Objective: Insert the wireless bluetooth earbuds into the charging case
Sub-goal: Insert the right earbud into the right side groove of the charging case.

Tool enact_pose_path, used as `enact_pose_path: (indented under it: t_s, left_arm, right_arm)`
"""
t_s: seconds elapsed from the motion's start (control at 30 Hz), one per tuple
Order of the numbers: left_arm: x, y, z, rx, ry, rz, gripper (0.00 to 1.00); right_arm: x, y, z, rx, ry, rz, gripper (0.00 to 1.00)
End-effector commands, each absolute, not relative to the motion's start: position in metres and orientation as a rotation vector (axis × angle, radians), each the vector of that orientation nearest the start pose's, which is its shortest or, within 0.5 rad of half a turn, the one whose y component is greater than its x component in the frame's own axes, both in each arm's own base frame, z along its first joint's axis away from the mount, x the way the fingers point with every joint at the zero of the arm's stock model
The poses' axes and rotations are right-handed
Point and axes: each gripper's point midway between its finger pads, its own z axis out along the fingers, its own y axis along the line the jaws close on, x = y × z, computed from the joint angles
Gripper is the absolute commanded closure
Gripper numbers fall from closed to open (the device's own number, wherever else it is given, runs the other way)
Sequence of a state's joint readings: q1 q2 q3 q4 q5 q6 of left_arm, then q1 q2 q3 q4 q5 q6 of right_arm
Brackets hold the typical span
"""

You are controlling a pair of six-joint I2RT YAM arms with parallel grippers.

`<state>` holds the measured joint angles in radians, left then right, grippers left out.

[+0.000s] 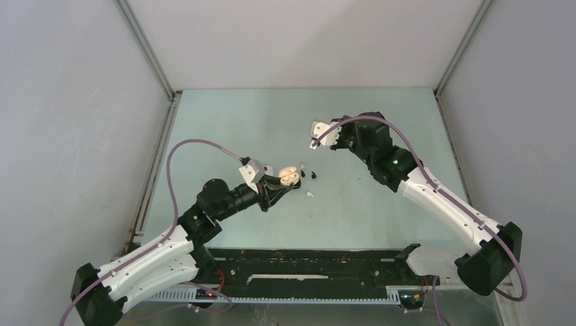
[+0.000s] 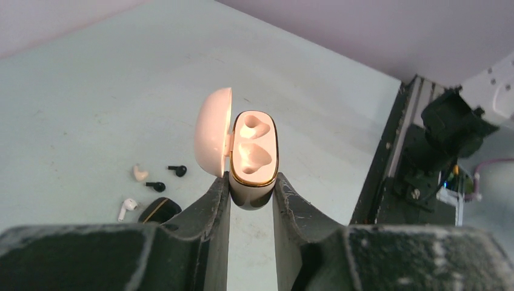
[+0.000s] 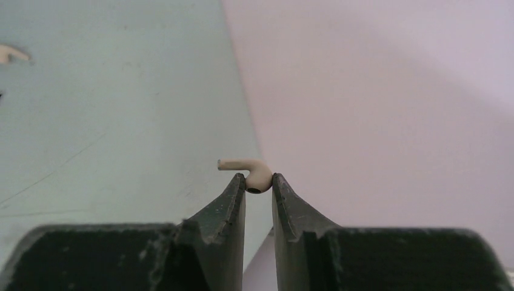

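Observation:
My left gripper [image 2: 251,185] is shut on the lower body of a pale pink charging case [image 2: 253,159]. The case stands upright with its lid [image 2: 213,139] swung open to the left, and both wells are empty. In the top view the case [image 1: 289,176] sits at the left gripper's [image 1: 280,187] tip, above the table's middle. My right gripper [image 3: 259,182] is shut on the head of a beige earbud [image 3: 259,175], its stem pointing left. Seen from above, the right gripper [image 1: 316,142] hovers up and to the right of the case.
Loose on the table left of the case in the left wrist view lie a beige bud [image 2: 140,174], two black buds [image 2: 177,170] [image 2: 156,186], a white bud [image 2: 126,208] and a black case [image 2: 159,210]. Grey walls enclose the table. A black rail [image 1: 319,261] runs along the near edge.

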<state>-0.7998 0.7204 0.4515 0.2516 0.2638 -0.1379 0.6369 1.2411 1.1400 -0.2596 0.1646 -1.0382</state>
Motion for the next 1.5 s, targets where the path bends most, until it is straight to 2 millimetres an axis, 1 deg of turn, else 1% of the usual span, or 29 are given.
enact_pose_path:
  t_s: [0.0, 0.07, 0.13, 0.17, 0.23, 0.3, 0.4, 0.47, 0.57, 0.73, 0.97, 1.1, 1.23, 1.37, 1.47]
  left_arm:
    - [0.206, -0.254, 0.298, 0.545, 1.375, -0.897, 1.00]
    - [0.222, -0.246, 0.307, 0.470, 1.372, -0.823, 1.00]
    - [0.237, -0.239, 0.312, 0.414, 1.362, -0.747, 1.00]
    - [0.242, -0.237, 0.312, 0.409, 1.346, -0.708, 1.00]
    - [0.247, -0.234, 0.315, 0.393, 1.308, -0.659, 1.00]
    - [0.250, -0.230, 0.315, 0.385, 1.300, -0.616, 1.00]
    - [0.248, -0.224, 0.315, 0.393, 1.283, -0.548, 1.00]
    - [0.244, -0.222, 0.315, 0.395, 1.272, -0.528, 1.00]
    - [0.233, -0.224, 0.315, 0.427, 1.240, -0.509, 1.00]
    - [0.220, -0.230, 0.304, 0.500, 1.237, -0.435, 1.00]
    - [0.218, -0.244, 0.296, 0.546, 1.248, -0.427, 1.00]
    - [0.213, -0.249, 0.298, 0.553, 1.225, -0.467, 1.00]
    - [0.209, -0.249, 0.299, 0.549, 1.204, -0.487, 1.00]
    - [0.201, -0.254, 0.301, 0.582, 1.166, -0.528, 1.00]
    - [0.200, -0.256, 0.300, 0.598, 1.167, -0.526, 1.00]
  right_arm:
    - [0.328, 0.211, 0.405, -1.313, 0.973, -0.476, 1.00]
    - [0.300, 0.222, 0.420, -1.330, 0.884, -0.435, 1.00]
    - [0.273, 0.232, 0.434, -1.327, 0.796, -0.409, 1.00]
    - [0.261, 0.235, 0.440, -1.323, 0.753, -0.406, 1.00]
    - [0.237, 0.245, 0.444, -1.318, 0.657, -0.404, 1.00]
    - [0.224, 0.249, 0.444, -1.308, 0.581, -0.440, 1.00]
    - [0.213, 0.255, 0.440, -1.284, 0.514, -0.476, 1.00]
    - [0.209, 0.260, 0.436, -1.286, 0.476, -0.480, 1.00]
    - [0.207, 0.267, 0.436, -1.259, 0.420, -0.499, 1.00]
    - [0.210, 0.279, 0.426, -1.266, 0.419, -0.502, 1.00]
    - [0.208, 0.287, 0.410, -1.309, 0.452, -0.480, 1.00]
    - [0.206, 0.289, 0.401, -1.328, 0.428, -0.506, 1.00]
    - [0.207, 0.289, 0.396, -1.337, 0.438, -0.511, 1.00]
    - [0.205, 0.292, 0.394, -1.345, 0.436, -0.498, 1.00]
    - [0.204, 0.293, 0.391, -1.351, 0.427, -0.500, 1.00]
